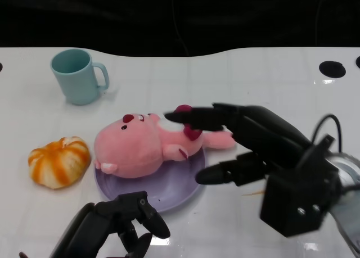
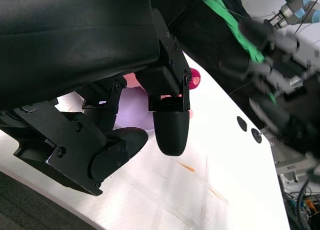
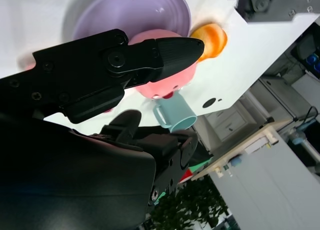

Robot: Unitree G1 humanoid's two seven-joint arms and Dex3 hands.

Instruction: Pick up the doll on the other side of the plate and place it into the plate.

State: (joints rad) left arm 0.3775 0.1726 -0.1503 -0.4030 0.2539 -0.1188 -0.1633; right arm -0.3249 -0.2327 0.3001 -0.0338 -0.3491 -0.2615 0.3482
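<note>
Soft plush lying on glossy tableware and a shiny white table.

The doll (image 1: 143,148) is showing a fuzzy pink plush cloth, with smoother dark red patches. The plate (image 1: 180,193) is looking like smooth lilac plastic with a faint sheen, and the cup (image 1: 76,76) is showing a matt teal finish. The white table (image 1: 236,78) is gleaming, throwing back soft reflections. The right hand (image 1: 242,148) and left hand (image 1: 118,221) are wearing smooth, slightly satin black plastic shells. The orange bun-like toy (image 1: 59,161) is looking glossy.
</note>
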